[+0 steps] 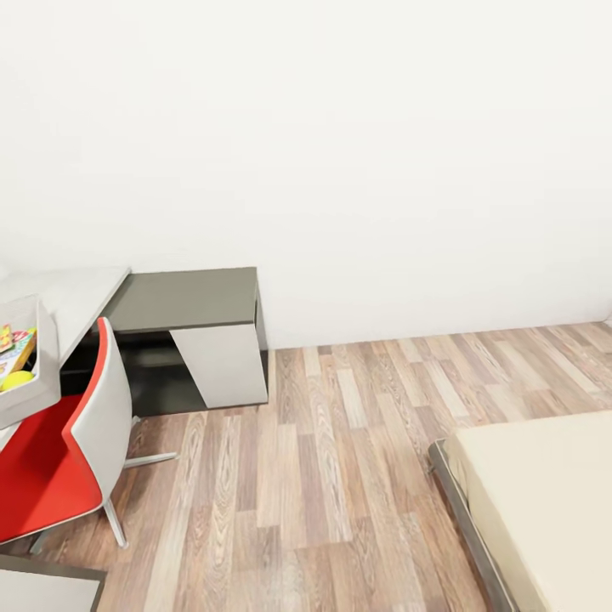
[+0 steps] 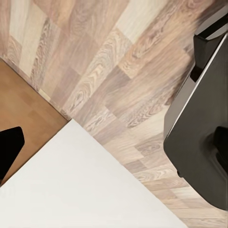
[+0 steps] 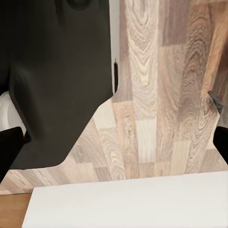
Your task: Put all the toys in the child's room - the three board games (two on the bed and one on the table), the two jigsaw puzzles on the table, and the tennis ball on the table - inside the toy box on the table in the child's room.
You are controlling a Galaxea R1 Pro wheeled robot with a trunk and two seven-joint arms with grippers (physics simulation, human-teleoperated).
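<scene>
At the far left of the head view, the grey toy box (image 1: 44, 340) sits on the pale table (image 1: 81, 293). Inside it lie a yellow-green tennis ball (image 1: 16, 380) and colourful printed boxes (image 1: 12, 344), cut off by the picture's edge. The corner of the bed (image 1: 544, 493) at the lower right is bare cream, with no board game on the part that shows. My left gripper (image 2: 114, 147) hangs open over the wooden floor, and so does my right gripper (image 3: 114, 142). Nothing is between the fingers of either.
A red and white chair (image 1: 59, 459) stands in front of the table. A dark grey cabinet (image 1: 191, 297) adjoins the table against the white wall. Wood floor (image 1: 340, 476) stretches between chair and bed. A white panel (image 2: 90, 190) lies below both grippers, beside my black base (image 3: 57, 71).
</scene>
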